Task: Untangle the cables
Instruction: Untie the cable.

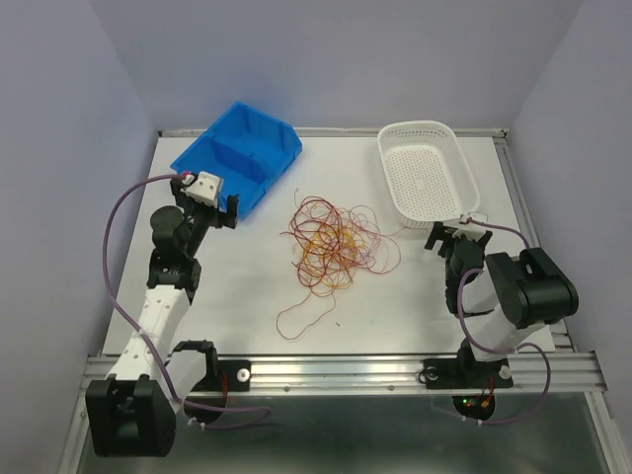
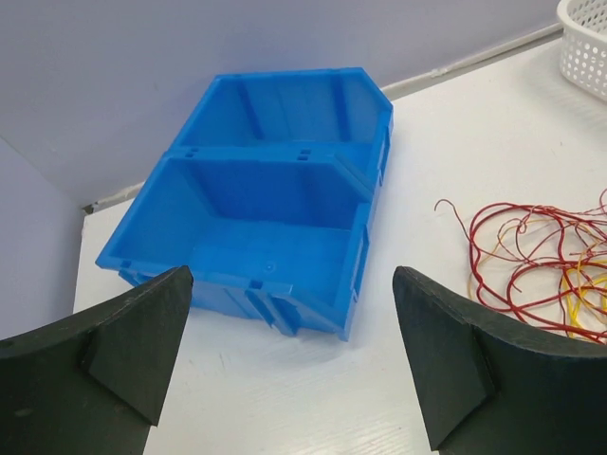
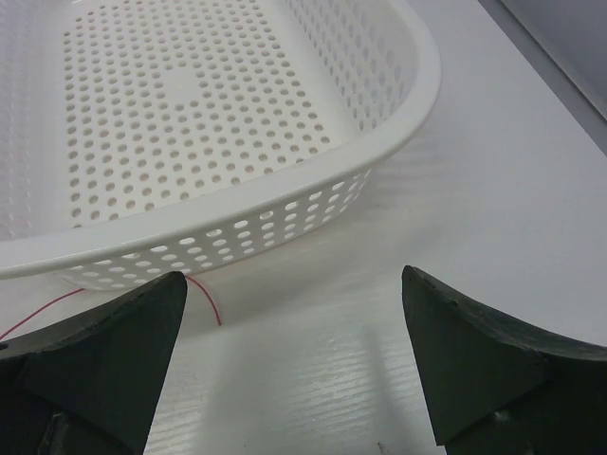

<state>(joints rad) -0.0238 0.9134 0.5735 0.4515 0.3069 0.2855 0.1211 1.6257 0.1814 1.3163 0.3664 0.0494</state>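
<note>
Cables (image 1: 331, 245): one loose tangle of maroon and yellow-orange strands at mid-table (image 1: 415, 326), apart from the blue bin (image 1: 237, 153) at back left and the white basket (image 1: 427, 168) at back right, with bare surface on both flanks and toward the near edge. Left gripper (image 1: 207, 210): jaws spread wide, holding nothing, just before the bin's near wall. Right gripper (image 1: 449, 237): jaws likewise wide, empty, close to the basket's near rim, with one red strand end lying beside it.
</note>
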